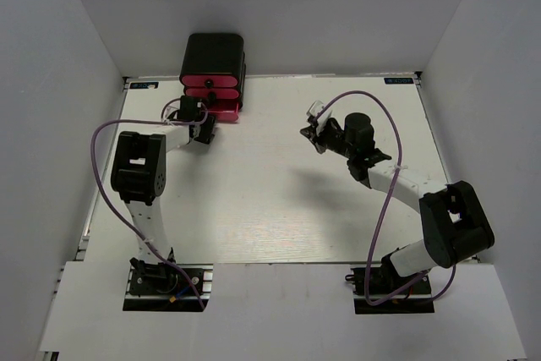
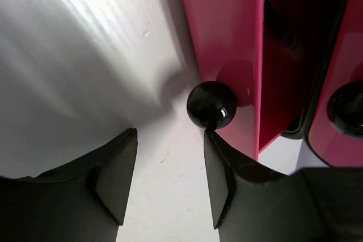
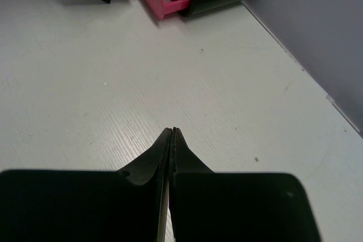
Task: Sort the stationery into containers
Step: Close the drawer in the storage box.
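Now the left hand [image 1: 205, 131] is hanging released at the lowest drawer [image 2: 227, 38] — its fingers [image 2: 116, 168] are standing apart, w/ the black knob [image 2: 211, 105] just beside one tip. This drawer is sticking out of the black cabinet [image 1: 215, 57] at the far left of the bench [image 1: 270, 200]. The right hand [image 3: 172, 134] is hovering approx. mid-bench, clenched — fingers pressing flat together.

left gripper [image 2: 170, 145] jaws wide apart; right gripper [image 3: 172, 131] jaws pressed together
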You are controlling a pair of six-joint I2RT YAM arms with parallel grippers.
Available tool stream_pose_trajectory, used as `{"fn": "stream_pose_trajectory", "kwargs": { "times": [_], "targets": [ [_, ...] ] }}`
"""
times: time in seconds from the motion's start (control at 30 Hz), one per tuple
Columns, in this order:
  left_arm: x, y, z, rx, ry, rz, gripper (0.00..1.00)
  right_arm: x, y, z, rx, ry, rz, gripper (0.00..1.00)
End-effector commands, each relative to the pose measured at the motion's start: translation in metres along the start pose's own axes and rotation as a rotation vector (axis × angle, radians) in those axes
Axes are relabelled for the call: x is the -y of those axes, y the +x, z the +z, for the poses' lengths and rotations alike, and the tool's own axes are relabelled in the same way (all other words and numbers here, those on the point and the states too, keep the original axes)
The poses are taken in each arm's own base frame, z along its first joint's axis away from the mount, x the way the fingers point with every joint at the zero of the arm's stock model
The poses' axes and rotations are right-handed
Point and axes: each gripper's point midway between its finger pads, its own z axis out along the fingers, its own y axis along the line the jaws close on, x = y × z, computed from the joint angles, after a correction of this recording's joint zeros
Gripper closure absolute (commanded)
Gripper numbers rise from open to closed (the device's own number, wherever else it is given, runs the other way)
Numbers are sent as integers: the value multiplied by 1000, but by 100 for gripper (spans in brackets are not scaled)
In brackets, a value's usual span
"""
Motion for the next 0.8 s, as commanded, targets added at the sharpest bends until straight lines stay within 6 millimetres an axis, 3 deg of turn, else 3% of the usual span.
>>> {"fn": "stream_pose_trajectory", "kwargs": {
  "times": [0.0,0.53,0.77],
  "targets": [
    [-20,1,12,-3,-79,15,39,5,-11,-5,33,11,-6,100],
    [1,6,32,-35,-49,-17,31,13,-8,-7,25,29,-7,100],
    [-2,7,40,-37,-59,-17,27,17,-2,-9,12,37,-3,100]
  ]
}}
